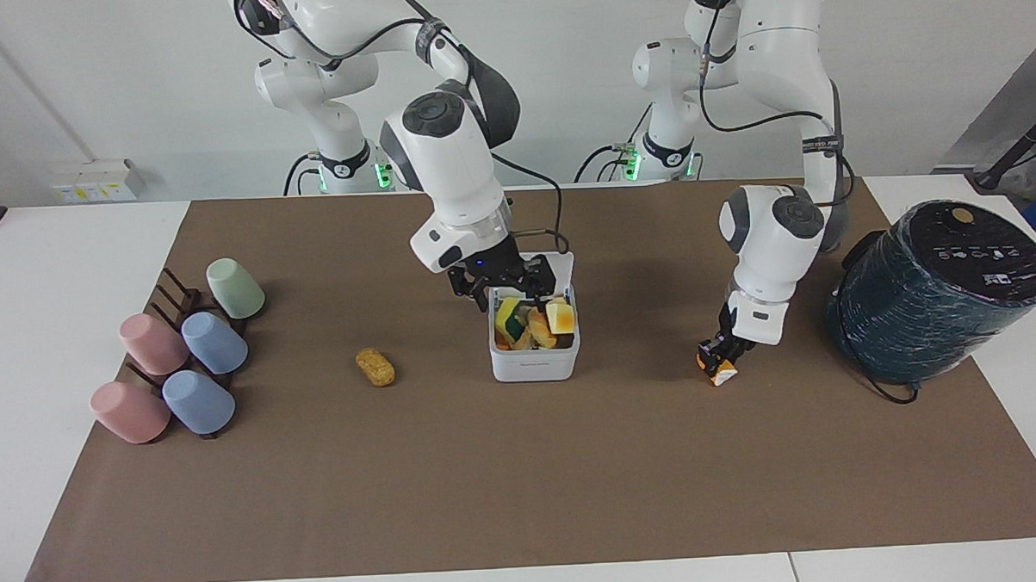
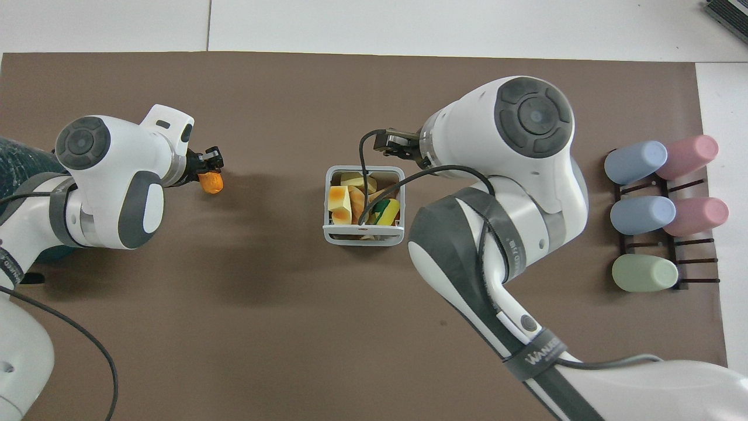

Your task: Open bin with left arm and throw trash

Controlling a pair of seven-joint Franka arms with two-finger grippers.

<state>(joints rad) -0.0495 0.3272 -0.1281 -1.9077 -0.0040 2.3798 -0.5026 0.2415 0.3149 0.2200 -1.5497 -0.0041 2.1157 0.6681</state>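
The white bin point(image 1: 534, 364) stands mid-mat with its lid point(image 1: 558, 264) tipped up on the robots' side, full of toy-food bits; it also shows in the overhead view point(image 2: 363, 238). A yellow block with an orange face point(image 1: 560, 317) lies on top of the pile point(image 2: 339, 199). My right gripper point(image 1: 501, 288) hangs open and empty high above the bin's rim on the side away from the robots. My left gripper point(image 1: 717, 363) is shut on the orange piece with a white end point(image 1: 722, 373), low at the mat beside the bin point(image 2: 211, 182). The tan crusty oblong point(image 1: 375, 367) lies on the mat toward the right arm's end, hidden in the overhead view.
A big dark-teal cylinder point(image 1: 936, 289) lies at the left arm's end of the mat. Several pastel cups point(image 1: 184, 354) sit on a dark rack point(image 1: 178, 294) at the right arm's end.
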